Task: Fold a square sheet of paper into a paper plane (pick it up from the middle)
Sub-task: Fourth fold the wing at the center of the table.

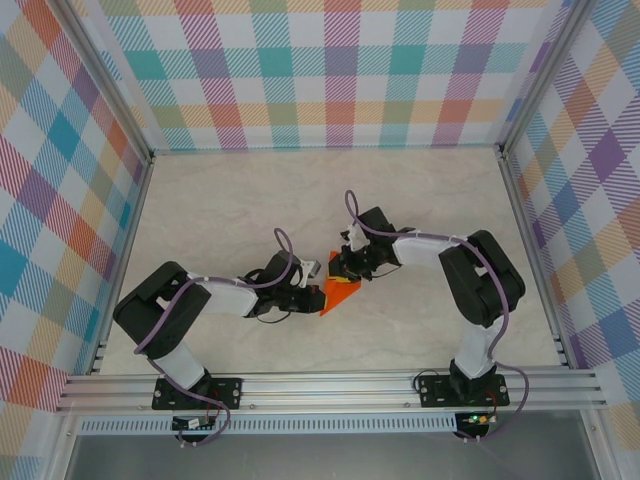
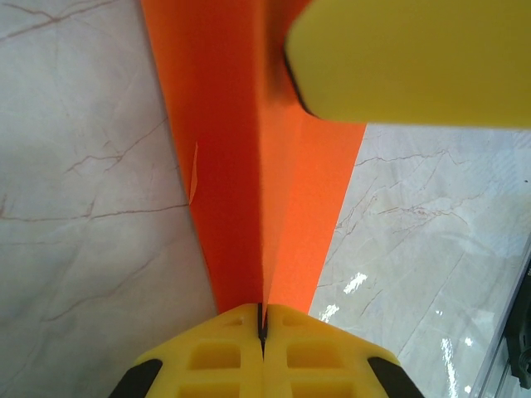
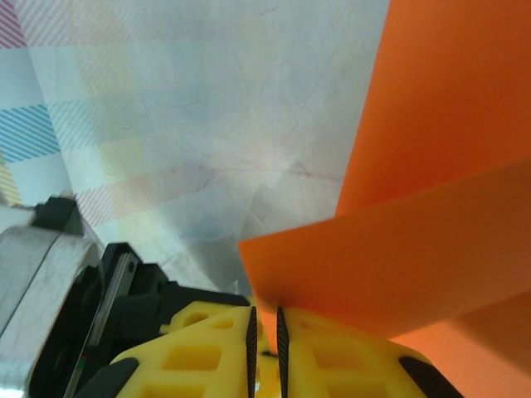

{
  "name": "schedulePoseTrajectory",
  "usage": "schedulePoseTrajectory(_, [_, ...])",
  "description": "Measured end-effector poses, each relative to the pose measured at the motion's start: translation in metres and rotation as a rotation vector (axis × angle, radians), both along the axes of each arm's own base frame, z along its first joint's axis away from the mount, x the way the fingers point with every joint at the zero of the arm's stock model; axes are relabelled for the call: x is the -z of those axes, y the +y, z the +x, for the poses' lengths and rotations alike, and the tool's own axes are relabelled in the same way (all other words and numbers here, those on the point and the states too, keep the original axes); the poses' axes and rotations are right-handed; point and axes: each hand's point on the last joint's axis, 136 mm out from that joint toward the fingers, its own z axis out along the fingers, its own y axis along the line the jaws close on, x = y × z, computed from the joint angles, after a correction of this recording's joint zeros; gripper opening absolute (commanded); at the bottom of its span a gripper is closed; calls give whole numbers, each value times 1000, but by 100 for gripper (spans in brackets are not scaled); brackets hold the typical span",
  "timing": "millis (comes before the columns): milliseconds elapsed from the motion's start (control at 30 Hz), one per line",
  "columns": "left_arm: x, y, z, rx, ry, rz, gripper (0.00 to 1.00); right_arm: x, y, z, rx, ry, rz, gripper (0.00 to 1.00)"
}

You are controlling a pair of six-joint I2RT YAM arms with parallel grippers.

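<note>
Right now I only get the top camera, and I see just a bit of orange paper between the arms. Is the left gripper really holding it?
Observer: Yes. On the left wrist camera the left gripper is shut on the orange paper, right at its near end.
Child: Is the paper flat?
Observer: No. A crease runs straight up from where it is gripped, and the paper slopes away on both sides.
Child: And the right gripper?
Observer: On its own wrist camera the right gripper has its jaws almost together, with a thin gap, and the paper's edge is at the tips. I can't tell if it pinches.
</note>
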Motion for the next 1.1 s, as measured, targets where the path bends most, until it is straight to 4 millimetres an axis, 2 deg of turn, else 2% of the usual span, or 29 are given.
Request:
schedulePoseTrajectory(167, [0,0,0,2,3,4,2,17,-4,4,19,14,-53,15])
schedulePoseTrajectory(433, [0,-1,-1,13,7,7,0,20,-7,5,31,4,-87,17])
schedulePoseTrajectory(533, [0,-3,-1,31,15,6,0,16,-11,6,42,-14,-103,20])
schedulePoseTrajectory(767, [0,-8,-3,56,38,3,0,-8,-18,4,61,-77,-95,23])
schedulePoseTrajectory(967, [1,-14,-4,88,66,-1,0,-6,-16,-7,44,-43,-61,23])
schedulePoseTrajectory(1100, [1,-16,-4,102,81,-8,0,-10,-12,-7,37,-39,-28,23])
